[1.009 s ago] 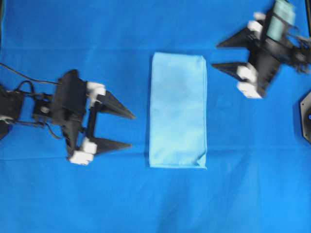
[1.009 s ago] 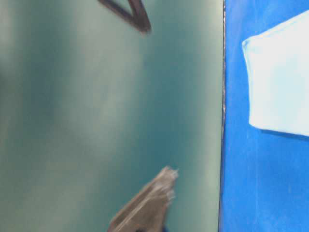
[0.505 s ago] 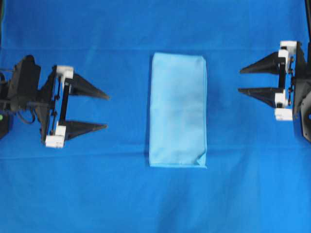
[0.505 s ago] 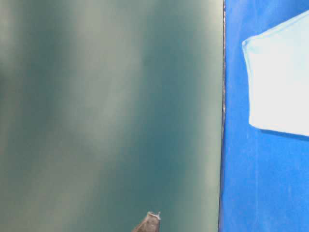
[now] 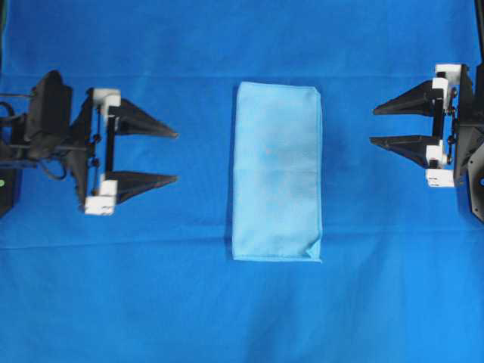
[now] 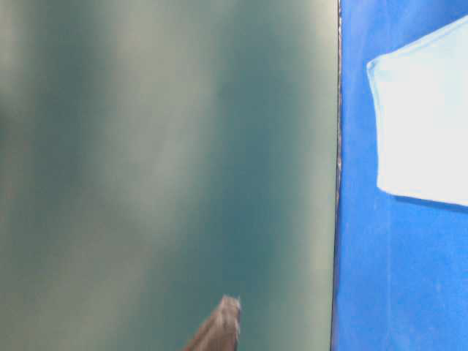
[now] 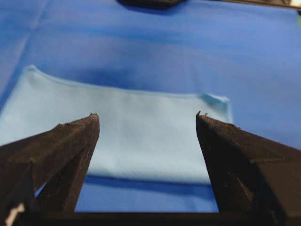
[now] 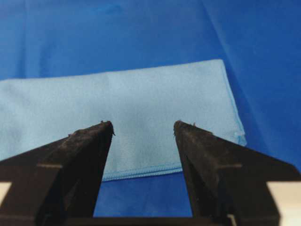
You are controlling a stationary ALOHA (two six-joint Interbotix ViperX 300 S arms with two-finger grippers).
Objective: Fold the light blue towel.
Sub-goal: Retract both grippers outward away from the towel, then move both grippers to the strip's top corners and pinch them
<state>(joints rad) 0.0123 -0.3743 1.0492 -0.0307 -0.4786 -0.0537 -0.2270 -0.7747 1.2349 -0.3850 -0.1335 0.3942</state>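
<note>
1. From my left wrist view, the left gripper (image 7: 148, 115) has its jaws spread wide with nothing between them, aimed at the long edge of the light blue towel (image 7: 141, 136).
2. The right gripper (image 8: 143, 123) is likewise wide open and empty, facing the towel's opposite hemmed edge.
3. Overhead, both grippers have pulled back from the towel over the last second and now sit well apart from it, one on each side. I judge one fold is done.
4. The towel (image 5: 277, 172) lies mid-counter on the royal-blue cloth (image 5: 242, 318) as a flat, narrow doubled rectangle, edges mostly aligned, with one near corner (image 5: 313, 251) slightly puckered.
</note>
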